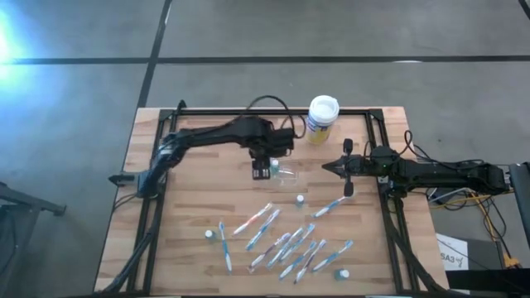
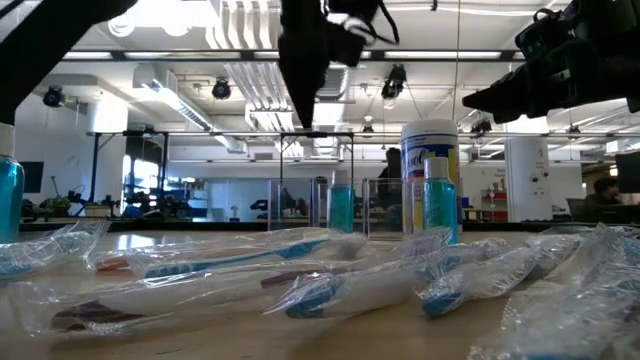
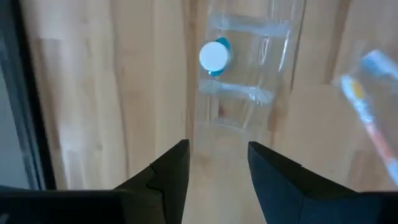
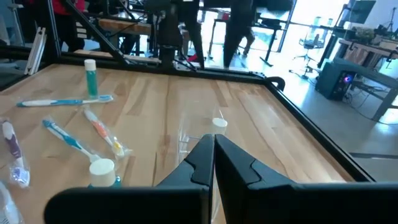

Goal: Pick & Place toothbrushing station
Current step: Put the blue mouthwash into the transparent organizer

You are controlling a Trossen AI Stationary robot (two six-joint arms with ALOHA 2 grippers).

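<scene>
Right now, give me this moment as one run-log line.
left end effector: open, above clear holder | one tube in holder | right end effector: shut, idle at right | toothbrushes scattered on table

A grey concrete floor (image 1: 348,29) spreads around the wooden table (image 1: 199,199), crossed by dark seam lines, with a bright glare at one edge. Beyond the table the hall is wide and open: pale ducts (image 2: 250,35) and strip lights (image 2: 430,55) run under the ceiling, white columns (image 2: 520,175) stand farther back, and desks (image 4: 364,68) with chairs fill the far side. A person (image 2: 603,190) sits off by the desks.
</scene>
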